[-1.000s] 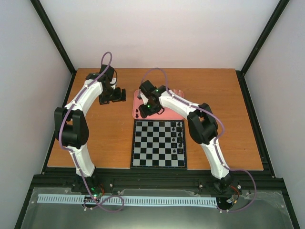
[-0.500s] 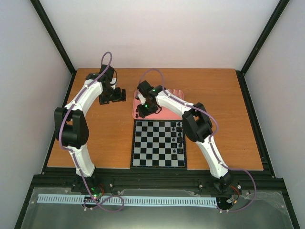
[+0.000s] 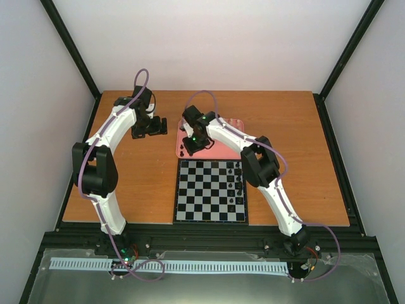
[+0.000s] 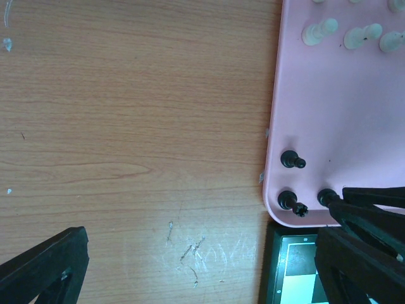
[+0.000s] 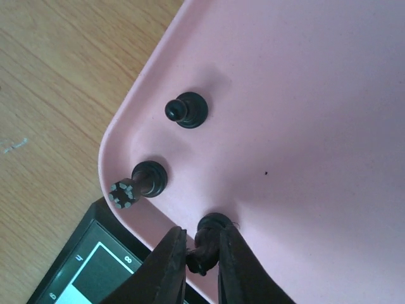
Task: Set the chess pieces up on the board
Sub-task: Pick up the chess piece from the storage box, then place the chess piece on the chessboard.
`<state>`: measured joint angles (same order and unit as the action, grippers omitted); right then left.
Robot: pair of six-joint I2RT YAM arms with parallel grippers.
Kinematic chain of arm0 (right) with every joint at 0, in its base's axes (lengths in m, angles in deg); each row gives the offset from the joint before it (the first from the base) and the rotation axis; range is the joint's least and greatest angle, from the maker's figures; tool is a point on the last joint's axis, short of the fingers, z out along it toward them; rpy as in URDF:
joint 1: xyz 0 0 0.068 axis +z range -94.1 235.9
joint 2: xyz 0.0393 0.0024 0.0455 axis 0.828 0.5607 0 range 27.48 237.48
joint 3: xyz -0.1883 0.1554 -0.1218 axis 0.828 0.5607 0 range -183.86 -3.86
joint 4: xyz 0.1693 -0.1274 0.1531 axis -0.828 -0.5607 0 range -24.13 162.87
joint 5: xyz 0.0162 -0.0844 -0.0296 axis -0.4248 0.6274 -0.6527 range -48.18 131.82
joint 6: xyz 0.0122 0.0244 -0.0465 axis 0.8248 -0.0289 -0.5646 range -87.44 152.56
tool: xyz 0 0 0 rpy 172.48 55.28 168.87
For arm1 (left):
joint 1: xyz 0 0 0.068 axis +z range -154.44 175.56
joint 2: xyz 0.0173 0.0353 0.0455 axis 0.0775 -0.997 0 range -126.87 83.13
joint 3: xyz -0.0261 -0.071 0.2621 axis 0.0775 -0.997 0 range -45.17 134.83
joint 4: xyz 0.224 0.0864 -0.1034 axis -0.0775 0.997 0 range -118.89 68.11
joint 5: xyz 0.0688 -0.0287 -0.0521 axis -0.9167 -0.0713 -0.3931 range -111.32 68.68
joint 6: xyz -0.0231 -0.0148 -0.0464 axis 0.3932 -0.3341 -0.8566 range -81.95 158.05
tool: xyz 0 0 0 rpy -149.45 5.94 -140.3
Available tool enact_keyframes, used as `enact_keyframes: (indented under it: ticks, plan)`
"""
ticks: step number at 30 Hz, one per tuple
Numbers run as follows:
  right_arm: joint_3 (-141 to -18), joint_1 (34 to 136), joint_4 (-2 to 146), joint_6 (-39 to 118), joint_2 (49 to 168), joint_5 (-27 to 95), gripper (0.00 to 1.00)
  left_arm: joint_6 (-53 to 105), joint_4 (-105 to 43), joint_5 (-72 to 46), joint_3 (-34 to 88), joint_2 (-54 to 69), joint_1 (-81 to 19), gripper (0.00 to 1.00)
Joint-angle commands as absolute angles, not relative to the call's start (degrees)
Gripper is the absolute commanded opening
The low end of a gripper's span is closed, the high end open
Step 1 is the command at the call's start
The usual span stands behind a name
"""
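**Pinch low, lift straight: black piece at the tray edge**

My right hand (image 5: 202, 240) is closed on a black piece (image 5: 214, 223). Both fingers (image 5: 171, 266) press against its sides, and its round base sits on the floor of the pink tray (image 5: 316, 126), right by the tray's front edge.

The piece stands upright. Its long axis runs vertically, base down and head up toward my wrist. I cannot tell what kind of piece it is, because my fingers cover most of it.

To do this step well, I judge that I should keep the squeeze even and hold the stem rather than the head, so the piece does not pivot. Then I should lift straight up until the base is above the tray's raised lip before moving sideways.

Just ahead of my fingertips stand a pawn-like piece (image 5: 186, 109) and a notched-top piece (image 5: 140, 180). A slanted lift could knock either one.

The board (image 5: 88, 272) begins just below my fingers, past the tray's edge, so the carry is short.

My left hand (image 4: 205, 244) hangs open over the bare desk (image 4: 126, 95), holding nothing.
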<state>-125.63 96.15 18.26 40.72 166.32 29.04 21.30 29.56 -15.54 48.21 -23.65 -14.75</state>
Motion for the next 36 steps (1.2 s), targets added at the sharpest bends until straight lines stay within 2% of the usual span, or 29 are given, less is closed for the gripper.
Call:
enact_keyframes:
  ticks: [1,5,20,36]
  plan:
    - [-127.2,95.9,16.2,40.1,167.6,29.2,0.13,20.7,29.3,-15.7,49.3,-23.4,-14.7,1.0]
    - [-127.3,95.7,15.3,39.9,167.1,30.0,0.03,20.6,29.3,-15.5,49.6,-23.7,-14.7,1.0]
    - [-124.2,93.1,15.9,41.2,150.5,36.2,0.03,20.5,29.4,-15.0,50.2,-24.0,-14.7,1.0]
    - [-86.0,93.5,0.8,47.3,114.3,30.1,0.03,20.4,29.8,-14.5,51.3,-23.7,-14.7,1.0]
